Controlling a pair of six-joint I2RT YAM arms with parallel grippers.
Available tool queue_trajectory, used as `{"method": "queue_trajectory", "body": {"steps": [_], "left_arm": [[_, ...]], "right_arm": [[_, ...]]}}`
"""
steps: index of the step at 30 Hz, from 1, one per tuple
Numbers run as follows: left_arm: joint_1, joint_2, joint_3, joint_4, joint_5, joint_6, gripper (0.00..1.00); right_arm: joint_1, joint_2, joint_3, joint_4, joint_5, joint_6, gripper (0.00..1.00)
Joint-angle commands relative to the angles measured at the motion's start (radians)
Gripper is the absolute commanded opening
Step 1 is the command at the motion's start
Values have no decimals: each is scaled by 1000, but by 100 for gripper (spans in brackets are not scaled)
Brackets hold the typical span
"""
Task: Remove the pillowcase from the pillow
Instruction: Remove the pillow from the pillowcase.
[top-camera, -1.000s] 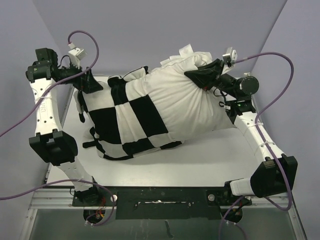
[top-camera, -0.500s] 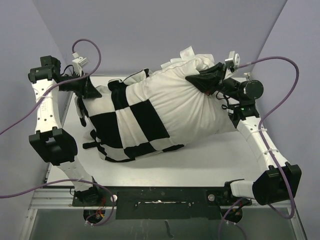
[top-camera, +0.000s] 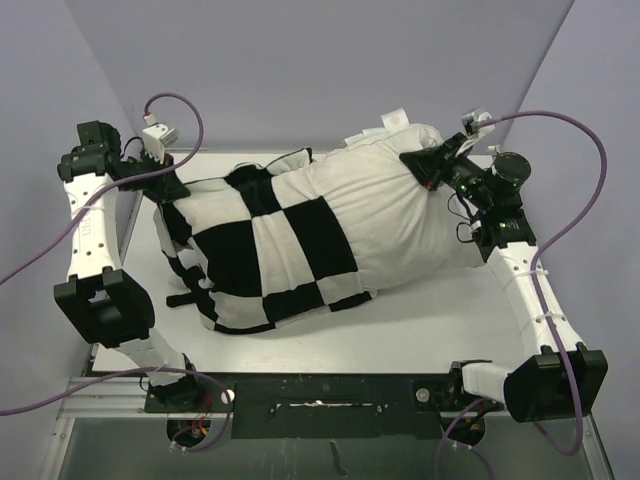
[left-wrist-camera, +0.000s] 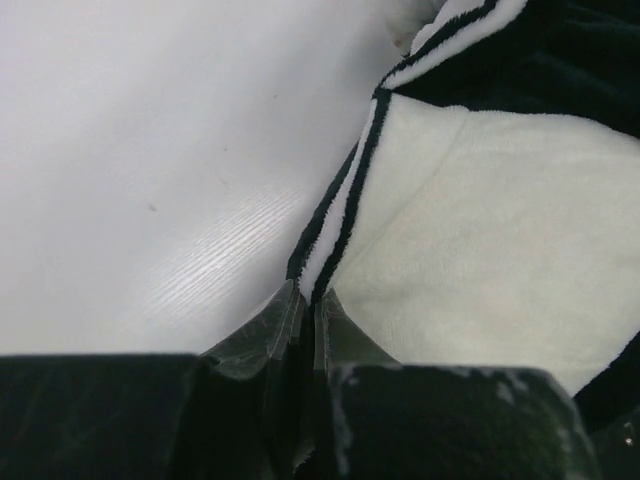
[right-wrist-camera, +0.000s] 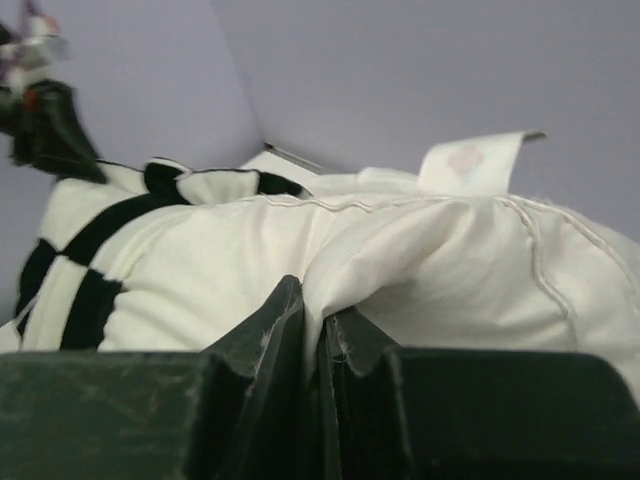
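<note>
**Both grippers pinching fabric at opposite ends of the half-covered pillow**

Top external view:
- The pillow (top-camera: 395, 215) lies across the white table (top-camera: 430, 320), running from left to far right. It is plump, plain white and wrinkled.
- The pillowcase (top-camera: 255, 255) covers roughly the left half. It has large black-and-white checks, and its open edge crosses the pillow's middle. The right half of the pillow is bare.
- The left gripper (top-camera: 168, 185) is at the pillowcase's far-left corner.
- The right gripper (top-camera: 428, 166) is on the pillow's bare far-right end, which sits raised off the table.

Left wrist view:
- The left gripper's fingers are pressed together on the pillowcase's edge. The edge is a white strip with thin black piping, and it runs straight into the closed tips.
- A white plush square is to the right, with black fabric above it.
- Bare tabletop is to the left.

Right wrist view:
- The right gripper's fingers are closed on a bunched fold of white pillow fabric.
- A stitched seam and a small white label (right-wrist-camera: 470, 160) stand up on the pillow's top edge.
- The checked pillowcase is visible further left.
</note>
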Motion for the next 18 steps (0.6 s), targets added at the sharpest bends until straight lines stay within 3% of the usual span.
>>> {"method": "queue_trajectory", "body": {"steps": [1,3,8,18], "left_arm": [[34,-72,33,148,-212,19,0],[47,-70,51,172,-243,22,0],[49,-70,58,240,-348,53,0],[95,-51,-66,415,-554,150,0]], "right_arm": [[-23,-129,-11,-231,457,-170,0],[-47,-138,-33,-306,610,-149,0],[-122,-154,-93,-388,779,-105,0],[-317,-147,-121,-473,921,-54,0]]}}
